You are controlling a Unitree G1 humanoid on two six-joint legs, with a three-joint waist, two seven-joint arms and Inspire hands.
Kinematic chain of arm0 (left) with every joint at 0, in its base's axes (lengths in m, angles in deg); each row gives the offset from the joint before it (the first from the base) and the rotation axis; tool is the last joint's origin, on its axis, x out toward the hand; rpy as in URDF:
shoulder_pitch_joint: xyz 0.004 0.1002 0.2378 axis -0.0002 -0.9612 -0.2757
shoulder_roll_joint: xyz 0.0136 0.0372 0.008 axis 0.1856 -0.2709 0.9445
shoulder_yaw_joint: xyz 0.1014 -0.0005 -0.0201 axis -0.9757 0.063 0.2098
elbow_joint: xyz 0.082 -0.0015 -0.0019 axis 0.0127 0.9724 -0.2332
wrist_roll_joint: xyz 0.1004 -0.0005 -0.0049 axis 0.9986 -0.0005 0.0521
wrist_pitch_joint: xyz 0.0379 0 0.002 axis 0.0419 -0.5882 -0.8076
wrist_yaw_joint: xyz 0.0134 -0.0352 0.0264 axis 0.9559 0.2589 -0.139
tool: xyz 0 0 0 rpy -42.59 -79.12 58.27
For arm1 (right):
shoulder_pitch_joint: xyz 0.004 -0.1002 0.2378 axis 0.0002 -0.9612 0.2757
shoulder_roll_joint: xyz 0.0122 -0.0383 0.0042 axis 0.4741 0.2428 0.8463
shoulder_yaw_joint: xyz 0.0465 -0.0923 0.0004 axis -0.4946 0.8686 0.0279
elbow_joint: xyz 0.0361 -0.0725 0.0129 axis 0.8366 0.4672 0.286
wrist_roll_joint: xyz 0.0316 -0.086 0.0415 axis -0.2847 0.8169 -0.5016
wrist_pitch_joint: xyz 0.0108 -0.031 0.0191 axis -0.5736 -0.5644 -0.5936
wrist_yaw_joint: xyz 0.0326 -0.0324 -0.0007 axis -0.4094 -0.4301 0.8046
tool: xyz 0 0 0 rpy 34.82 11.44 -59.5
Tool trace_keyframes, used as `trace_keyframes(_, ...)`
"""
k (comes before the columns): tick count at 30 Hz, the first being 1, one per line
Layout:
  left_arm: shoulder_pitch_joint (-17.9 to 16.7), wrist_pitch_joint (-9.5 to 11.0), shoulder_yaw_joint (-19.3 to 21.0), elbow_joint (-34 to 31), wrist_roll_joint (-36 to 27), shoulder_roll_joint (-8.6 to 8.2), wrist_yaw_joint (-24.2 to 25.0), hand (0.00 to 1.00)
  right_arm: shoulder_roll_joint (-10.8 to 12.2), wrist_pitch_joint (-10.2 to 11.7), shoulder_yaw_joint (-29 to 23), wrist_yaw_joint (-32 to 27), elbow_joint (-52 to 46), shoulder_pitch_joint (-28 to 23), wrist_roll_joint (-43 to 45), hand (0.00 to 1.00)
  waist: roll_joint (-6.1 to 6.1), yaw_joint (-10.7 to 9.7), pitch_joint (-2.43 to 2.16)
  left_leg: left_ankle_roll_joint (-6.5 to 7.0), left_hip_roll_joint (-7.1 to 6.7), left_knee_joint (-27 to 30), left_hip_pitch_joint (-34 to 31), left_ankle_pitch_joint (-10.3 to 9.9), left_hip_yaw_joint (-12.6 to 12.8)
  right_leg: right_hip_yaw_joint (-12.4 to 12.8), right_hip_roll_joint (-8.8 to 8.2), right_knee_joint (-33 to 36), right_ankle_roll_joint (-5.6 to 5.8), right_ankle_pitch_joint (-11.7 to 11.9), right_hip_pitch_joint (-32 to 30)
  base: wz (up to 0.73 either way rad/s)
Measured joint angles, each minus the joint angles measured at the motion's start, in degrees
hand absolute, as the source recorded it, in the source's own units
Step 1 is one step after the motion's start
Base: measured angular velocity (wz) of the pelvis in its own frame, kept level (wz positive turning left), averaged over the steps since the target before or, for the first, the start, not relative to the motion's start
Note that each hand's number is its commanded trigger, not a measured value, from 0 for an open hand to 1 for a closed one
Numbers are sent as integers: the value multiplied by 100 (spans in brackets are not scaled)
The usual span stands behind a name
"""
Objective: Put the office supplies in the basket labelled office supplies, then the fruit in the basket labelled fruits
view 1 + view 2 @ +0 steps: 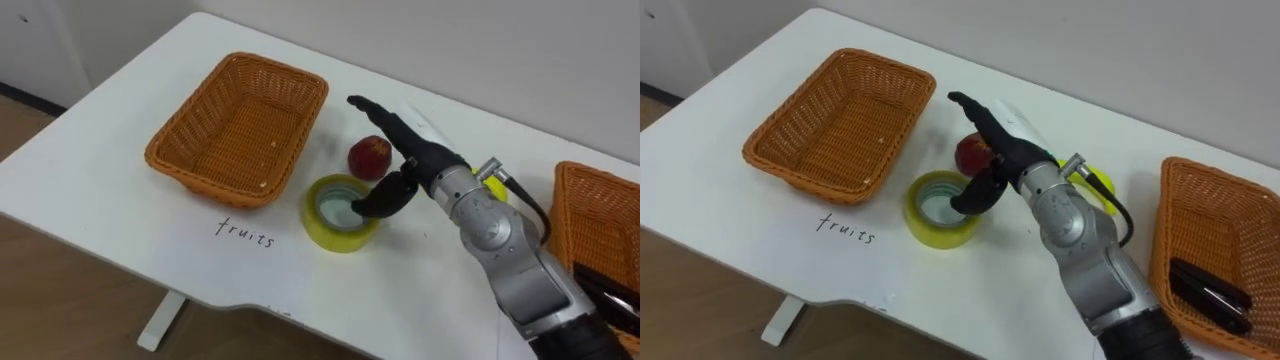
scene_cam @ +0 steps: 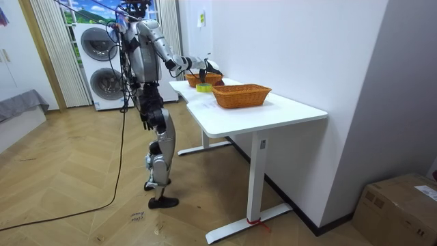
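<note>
Reaching across the white tabletop (image 1: pixel 100 190), our right hand (image 1: pixel 415 155) hovers over the round red apple (image 1: pixel 368 157) and the yellow roll of tape (image 1: pixel 335 238), which sit just beside each other. Our fingers (image 1: pixel 375 110) stretch straight past the apple and grip nothing, while the thumb bends down over the roll's rim. Just to our left of both stands the empty rectangular wicker basket (image 1: pixel 240 130). A second wicker basket (image 1: pixel 1175 230), at our far right, holds dark office supplies (image 1: pixel 1205 290).
</note>
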Motion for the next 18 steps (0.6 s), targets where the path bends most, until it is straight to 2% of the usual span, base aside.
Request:
trace_keyframes(4,-43,-5,23,-55,8,-11,-1,0,5,-1,0,-47,0,7,56,0,-7,86,-5,2,2,23,0,2,-19,-48,-3,-1,2,-1,4,1)
trace_keyframes(12,-173,-116,103,-97,149,-41,-4,0,57,-10,0,-155,167,109,234,0,-6,98,1,2,-9,57,-35,2,-122,-160,-16,-1,18,-11,38,8)
trace_keyframes(15,-154,-130,101,-126,232,-82,-8,0,71,-13,0,-165,330,188,234,0,14,102,18,0,-10,85,-38,1,-126,-179,-17,-2,20,-12,60,3)
trace_keyframes(18,-148,-136,99,-162,236,-111,-7,0,82,-32,1,-168,383,192,234,0,29,193,30,-2,-9,79,-41,-1,-130,-185,-17,-3,20,-12,69,0)
